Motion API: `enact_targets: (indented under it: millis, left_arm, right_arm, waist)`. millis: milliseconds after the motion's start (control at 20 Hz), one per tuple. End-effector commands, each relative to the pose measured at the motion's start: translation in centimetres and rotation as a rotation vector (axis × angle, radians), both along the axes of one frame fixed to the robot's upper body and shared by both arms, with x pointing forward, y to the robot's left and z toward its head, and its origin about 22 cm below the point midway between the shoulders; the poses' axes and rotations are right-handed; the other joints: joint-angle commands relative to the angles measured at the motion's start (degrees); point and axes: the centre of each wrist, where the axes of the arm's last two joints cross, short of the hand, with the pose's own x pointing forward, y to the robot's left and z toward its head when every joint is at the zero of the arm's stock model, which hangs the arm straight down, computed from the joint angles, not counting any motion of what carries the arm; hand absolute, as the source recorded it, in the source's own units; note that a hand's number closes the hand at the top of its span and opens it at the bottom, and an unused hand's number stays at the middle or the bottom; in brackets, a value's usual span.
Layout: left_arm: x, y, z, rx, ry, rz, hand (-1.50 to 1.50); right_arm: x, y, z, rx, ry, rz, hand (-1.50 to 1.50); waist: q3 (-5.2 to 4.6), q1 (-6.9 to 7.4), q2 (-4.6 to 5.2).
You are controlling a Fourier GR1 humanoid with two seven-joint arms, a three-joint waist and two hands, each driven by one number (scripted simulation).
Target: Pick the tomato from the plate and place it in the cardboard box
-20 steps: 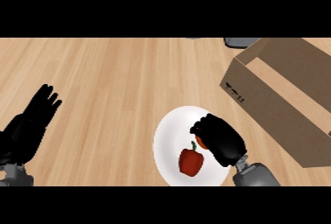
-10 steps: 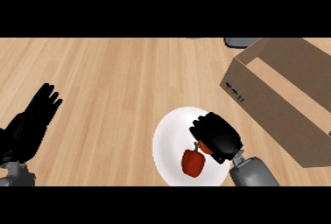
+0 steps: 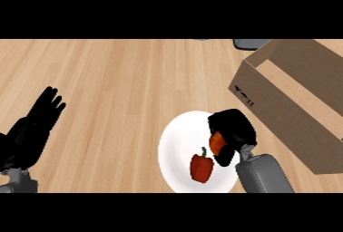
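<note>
While the tomato sat on the plate | right hand was curled round it | red pepper lay beside | tomato judged soft, smooth, held round its middle | cardboard box near | left hand rested open.

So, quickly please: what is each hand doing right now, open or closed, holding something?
Left hand: open, resting at the view's left, holding nothing.
Right hand: over the plate, fingers curled round a red-orange thing, apparently the tomato.
</note>
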Motion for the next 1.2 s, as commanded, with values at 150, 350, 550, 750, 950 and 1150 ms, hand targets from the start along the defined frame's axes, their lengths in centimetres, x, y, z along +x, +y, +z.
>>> enact_targets:
  millis: [150, 350, 550, 750, 950, 1150]
  left_arm:
    - [-0.1, 1.2, 1.2, -0.011, 0.005, 0.008, 0.00]
    - [-0.9, -0.1, 0.7, 0.001, 0.002, 0.000, 0.00]
    - [0.2, 0.9, 1.7, 0.002, 0.015, 0.000, 0.00]
    - [0.2, 0.6, 1.4, -0.004, 0.018, 0.005, 0.00]
    - [0.1, 0.4, 0.8, 0.018, 0.004, 0.015, 0.00]
    - [-1.1, 1.4, 0.7, -0.002, -0.003, -0.008, 0.00]
  right_arm:
    - [-1.5, 0.8, 3.3, 0.025, -0.057, -0.167, 1.50]
    - [-2.8, 3.4, 9.3, 0.093, -0.172, -0.121, 1.50]
    - [-4.8, 3.9, 14.0, 0.155, -0.361, -0.161, 1.50]
    - [-6.6, 3.5, 18.2, 0.208, -0.495, -0.265, 1.50]
    - [-5.1, 2.9, 22.3, 0.205, -0.553, -0.379, 1.50]
    - [-4.4, 1.2, 23.7, 0.170, -0.597, -0.473, 1.50]
  waist:
    - [0.01, -0.49, -0.12]
    - [0.00, -0.37, -0.26]
    - [0.00, -0.86, -0.39]
    - [-0.01, -0.80, -0.39]
    - [-0.02, -0.22, -0.13]
    - [0.00, -0.10, -0.14]
